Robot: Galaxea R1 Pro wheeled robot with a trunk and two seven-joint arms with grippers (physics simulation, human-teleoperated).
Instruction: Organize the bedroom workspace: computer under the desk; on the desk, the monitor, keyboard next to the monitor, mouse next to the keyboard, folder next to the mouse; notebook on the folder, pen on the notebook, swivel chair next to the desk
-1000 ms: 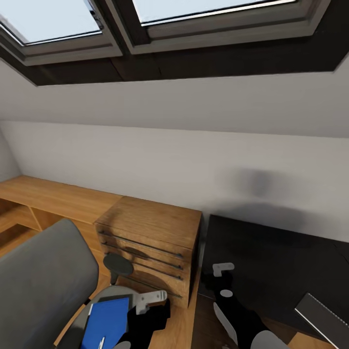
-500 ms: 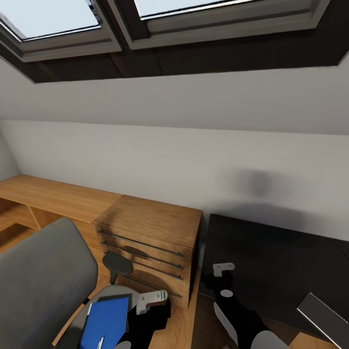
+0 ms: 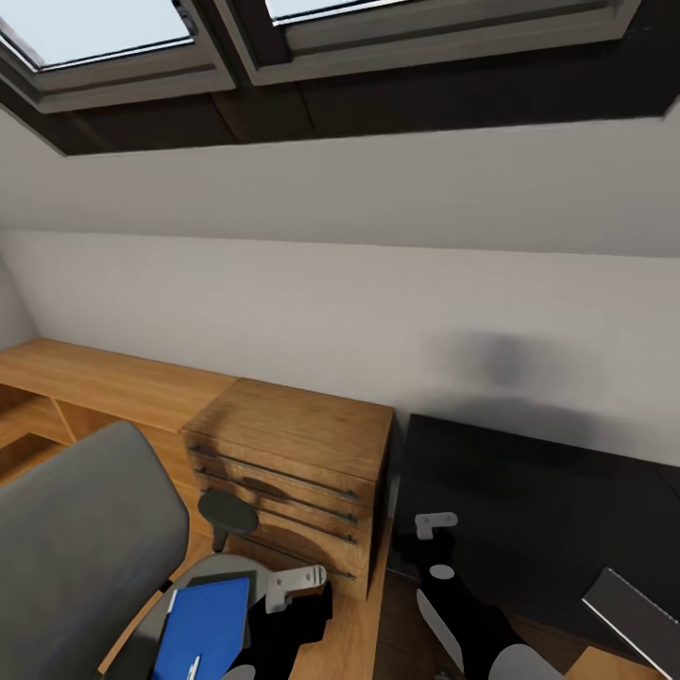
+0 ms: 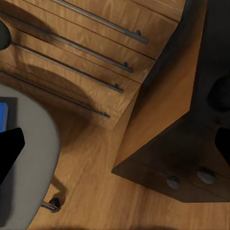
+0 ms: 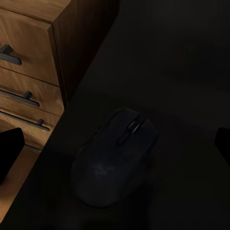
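Mouse [image 5: 114, 158] already sits on the desk [image 3: 529, 491] under the wide-open, empty right gripper [image 5: 115, 143] — folder [image 3: 203, 628] waits on the swivel chair [image 3: 80, 548], so the left gripper [image 4: 115, 148], wide open and empty too, should reach it next

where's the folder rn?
Head view, lower left: the blue folder lies flat on the swivel chair seat, just left of the left gripper, in front of the wooden drawer cabinet.

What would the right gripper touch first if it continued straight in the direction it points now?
Most likely the black mouse lying on the desk; it sits between the open jaws in the right wrist view. How far away it is remains unclear.
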